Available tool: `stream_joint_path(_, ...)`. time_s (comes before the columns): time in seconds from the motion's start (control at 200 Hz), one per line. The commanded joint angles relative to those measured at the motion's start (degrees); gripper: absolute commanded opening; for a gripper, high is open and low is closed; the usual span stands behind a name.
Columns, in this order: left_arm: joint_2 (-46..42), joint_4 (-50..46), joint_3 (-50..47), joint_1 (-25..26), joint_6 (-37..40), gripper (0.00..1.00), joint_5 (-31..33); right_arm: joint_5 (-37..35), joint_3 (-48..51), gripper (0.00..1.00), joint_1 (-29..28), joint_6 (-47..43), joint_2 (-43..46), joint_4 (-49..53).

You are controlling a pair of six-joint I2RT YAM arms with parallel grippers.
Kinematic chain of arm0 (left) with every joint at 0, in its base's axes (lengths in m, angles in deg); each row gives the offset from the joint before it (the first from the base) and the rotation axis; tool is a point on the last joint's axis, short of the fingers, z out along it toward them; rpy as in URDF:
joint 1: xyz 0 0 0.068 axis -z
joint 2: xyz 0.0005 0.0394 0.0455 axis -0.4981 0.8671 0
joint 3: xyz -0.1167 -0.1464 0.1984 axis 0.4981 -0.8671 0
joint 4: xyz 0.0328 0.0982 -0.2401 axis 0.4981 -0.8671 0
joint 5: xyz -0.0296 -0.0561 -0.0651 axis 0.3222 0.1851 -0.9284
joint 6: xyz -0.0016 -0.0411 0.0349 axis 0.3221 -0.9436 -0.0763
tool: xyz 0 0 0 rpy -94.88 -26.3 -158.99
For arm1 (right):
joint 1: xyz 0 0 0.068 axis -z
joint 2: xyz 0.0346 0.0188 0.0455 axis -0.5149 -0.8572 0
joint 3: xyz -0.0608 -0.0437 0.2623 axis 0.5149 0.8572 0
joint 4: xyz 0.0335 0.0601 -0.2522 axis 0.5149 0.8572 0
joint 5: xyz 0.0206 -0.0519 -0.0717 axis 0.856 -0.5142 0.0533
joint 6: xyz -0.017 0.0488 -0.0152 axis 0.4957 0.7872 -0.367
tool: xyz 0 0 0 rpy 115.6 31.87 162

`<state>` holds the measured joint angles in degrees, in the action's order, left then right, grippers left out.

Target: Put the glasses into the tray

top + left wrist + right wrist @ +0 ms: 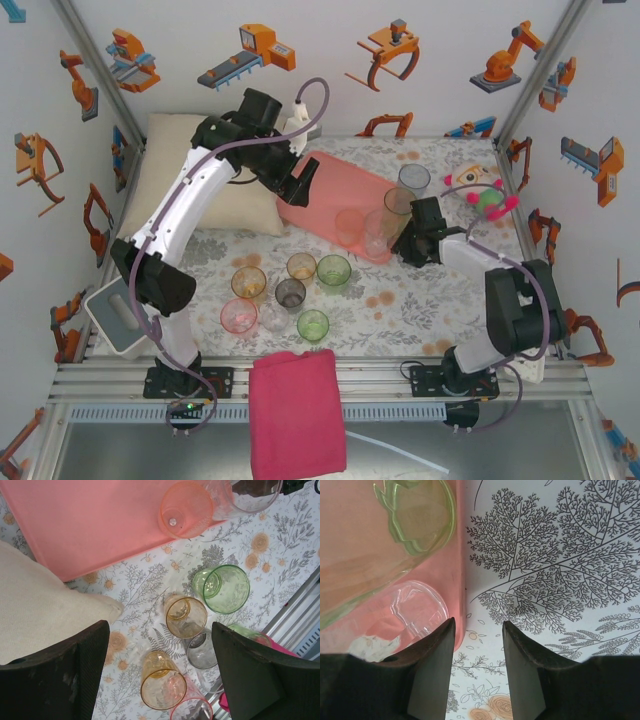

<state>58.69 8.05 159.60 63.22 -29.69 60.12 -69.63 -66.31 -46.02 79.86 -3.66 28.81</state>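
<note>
Glasses (186,617): seven stand clustered on the patterned surface (150,587) below the left jaws, framed between the two fingers (60,680). Left jaws are wide apart and grip nothing, hanging by the near edge of the tray (100,525), with a cream pillow (40,610) to their left. Right jaws are apart with bare surface between them, tray rim just beside one finger (435,670). Just ahead of the right jaws, an orange glass (350,225) and a clear glass (378,237) stand on the tray. A grey glass (413,179) stands farther off.
</note>
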Motion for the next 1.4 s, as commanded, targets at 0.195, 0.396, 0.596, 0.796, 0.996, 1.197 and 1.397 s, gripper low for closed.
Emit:
stream_joint_path(0.195,-2.6,0.9,-0.5,-0.2,-0.9,0.76,-1.1,0.6,-0.1,0.43,0.8,0.8,-2.2,-1.7)
stream_joint_path(0.396,-2.9,0.9,-0.5,-0.1,-0.6,0.76,-0.7,0.2,-1.8,0.42,0.9,-0.3,-3.1,0.6)
stream_joint_path(0.596,-3.0,0.9,-0.6,-0.2,-0.5,0.76,-0.6,-0.5,-3.0,0.40,1.1,-0.8,-3.5,2.4)
stream_joint_path(0.796,-3.2,1.0,-1.1,-0.2,-0.5,0.76,-0.4,-1.8,-3.3,0.38,1.3,-1.2,-3.7,4.7)
stream_joint_path(0.996,-3.5,1.3,-1.5,-0.2,-0.6,0.76,-0.3,-2.0,-3.1,0.35,1.4,-1.2,-4.0,5.0)
stream_joint_path(1.197,-3.4,1.5,-1.4,-0.2,-0.6,0.76,-0.4,-2.0,-3.2,0.33,1.6,-1.2,-4.6,4.9)
stream_joint_path(1.397,-3.5,1.5,-1.8,-0.3,-0.7,0.77,-0.3,-2.1,-3.0,0.33,1.7,-1.2,-4.8,4.9)
